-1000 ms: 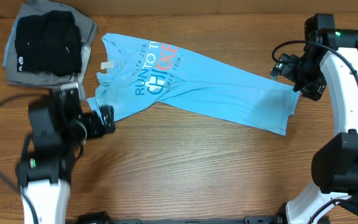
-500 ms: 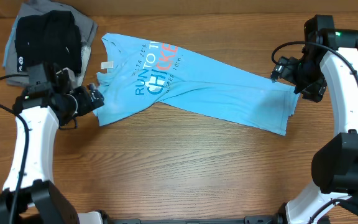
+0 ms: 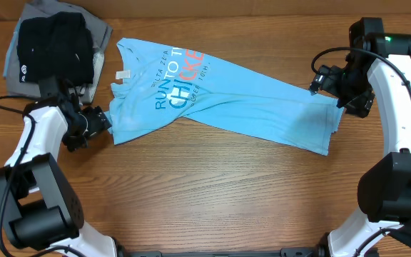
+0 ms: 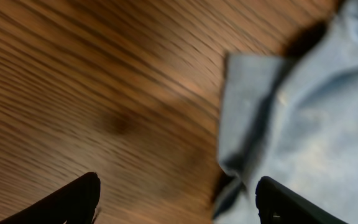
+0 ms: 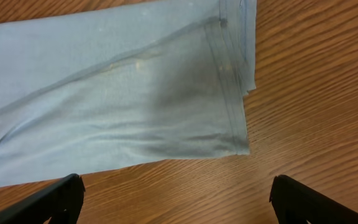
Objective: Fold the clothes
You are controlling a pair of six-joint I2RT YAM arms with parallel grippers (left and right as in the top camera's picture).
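The wooden table (image 3: 212, 207) carries the light blue T-shirt (image 3: 220, 100) across its far half, lying as a long slanted band with the red and blue lettering up, collar end to the left and hem to the right; the hem shows several stacked edges in the right wrist view, so a lengthwise fold looks done, though the band is wrinkled and crooked; the crosswise folds look not yet begun. A pile of black and grey garments (image 3: 52, 46) sits at the far left corner, just beside the collar end. The left gripper (image 3: 104, 121) sits at the shirt's near left corner, jaws apart, cloth between them but unpinched; the right gripper (image 3: 318, 78) hovers over the hem end, jaws wide and empty. Most of the folding seems left.
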